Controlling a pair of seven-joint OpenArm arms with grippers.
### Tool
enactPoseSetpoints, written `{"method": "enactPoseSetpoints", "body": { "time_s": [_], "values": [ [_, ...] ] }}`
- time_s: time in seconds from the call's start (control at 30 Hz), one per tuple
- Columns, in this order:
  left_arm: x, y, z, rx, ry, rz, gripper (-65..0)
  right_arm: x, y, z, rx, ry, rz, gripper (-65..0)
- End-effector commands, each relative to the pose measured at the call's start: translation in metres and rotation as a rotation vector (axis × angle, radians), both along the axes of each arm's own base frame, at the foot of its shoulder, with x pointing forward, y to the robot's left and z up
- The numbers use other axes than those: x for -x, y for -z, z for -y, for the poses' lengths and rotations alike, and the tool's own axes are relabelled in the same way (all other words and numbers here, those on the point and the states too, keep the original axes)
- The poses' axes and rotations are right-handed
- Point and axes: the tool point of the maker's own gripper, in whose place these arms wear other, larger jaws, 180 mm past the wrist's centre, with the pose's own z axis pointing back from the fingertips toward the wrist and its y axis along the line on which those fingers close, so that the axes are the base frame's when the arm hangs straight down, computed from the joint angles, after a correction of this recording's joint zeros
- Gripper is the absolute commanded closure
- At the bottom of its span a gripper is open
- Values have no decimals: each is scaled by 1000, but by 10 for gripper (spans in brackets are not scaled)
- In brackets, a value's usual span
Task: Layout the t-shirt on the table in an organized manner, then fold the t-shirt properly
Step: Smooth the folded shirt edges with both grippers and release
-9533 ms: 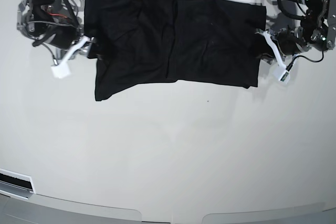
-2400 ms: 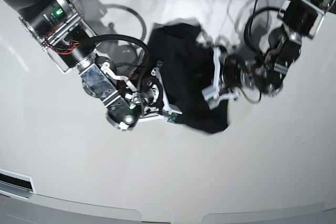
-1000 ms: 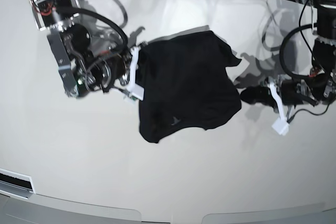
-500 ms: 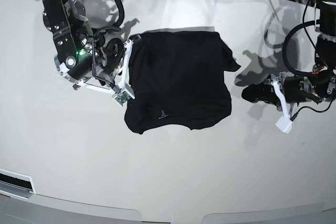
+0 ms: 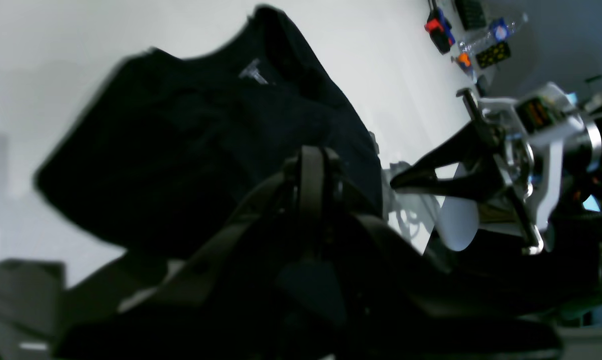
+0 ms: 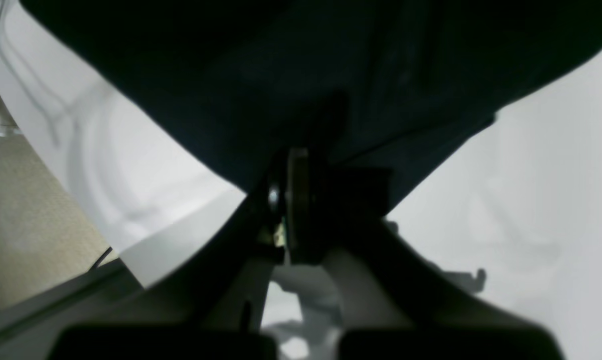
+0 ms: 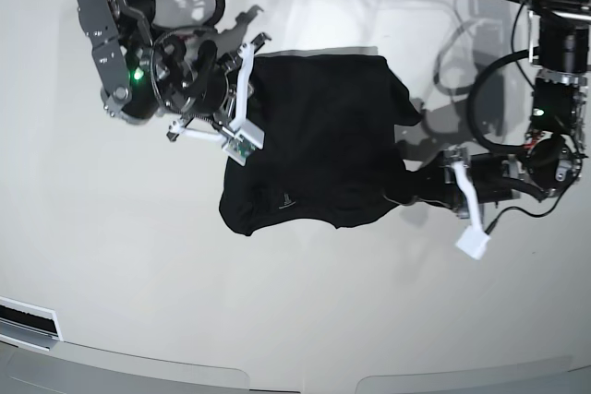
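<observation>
The t-shirt (image 7: 319, 140) lies bunched near the middle of the table (image 7: 295, 302), folded over itself in a rough block with a rounded lower-left corner and a loose lobe at its right side. The pale neck tag (image 7: 287, 198) shows near the lower edge in the base view, and again in the left wrist view (image 5: 253, 75).

The right gripper (image 7: 242, 99) sits at the shirt's upper-left edge. Its wrist view shows the jaws closed, with dark cloth (image 6: 301, 75) lying directly over the tips; whether fabric is pinched between them cannot be told. The left gripper (image 7: 416, 186) is at the shirt's lower-right edge, jaws clenched together; its tip (image 5: 311, 170) is well above the cloth, and a hold cannot be confirmed.

Assessment: the fabric is light, limp and without stiffness; it will sag, fold and drag wherever unsupported, and should slide easily on the glossy top. Layout is not achieved. Recommended holds are seams or corners, such as the shoulders either side of the neckline or the hem corners, one per arm, pulled apart to tension the cloth flat.
</observation>
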Motion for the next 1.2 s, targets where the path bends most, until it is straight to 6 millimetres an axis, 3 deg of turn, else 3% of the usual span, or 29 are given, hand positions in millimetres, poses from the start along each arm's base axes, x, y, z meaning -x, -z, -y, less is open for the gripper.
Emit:
{"method": "enactPoseSetpoints", "body": {
  "time_s": [0.0,0.17,0.27,0.47,0.6,0.83,1.03,1.17],
  "values": [
    [-10,-16,5,26,7,54,0,-6,-5,-2,-19,12,36,0],
    [11,13,51,-39,130,18,0,3,19,7,27,48,8,0],
    [19,35,65,-136,184,41,0,9,27,2,20,16,-20,0],
    [36,83,57,-385,279,102,0,9,39,9,66,13,-12,0],
    [42,99,39,-473,297,148,0,1,48,32,182,106,0,0],
    [38,100,20,-513,284,186,0,-1,57,75,382,272,-40,0],
    [22,89,21,-514,274,217,0,-5,49,77,396,293,-24,0],
    [8,71,24,-493,272,199,0,-23,42,91,440,336,76,0]
  ]
}}
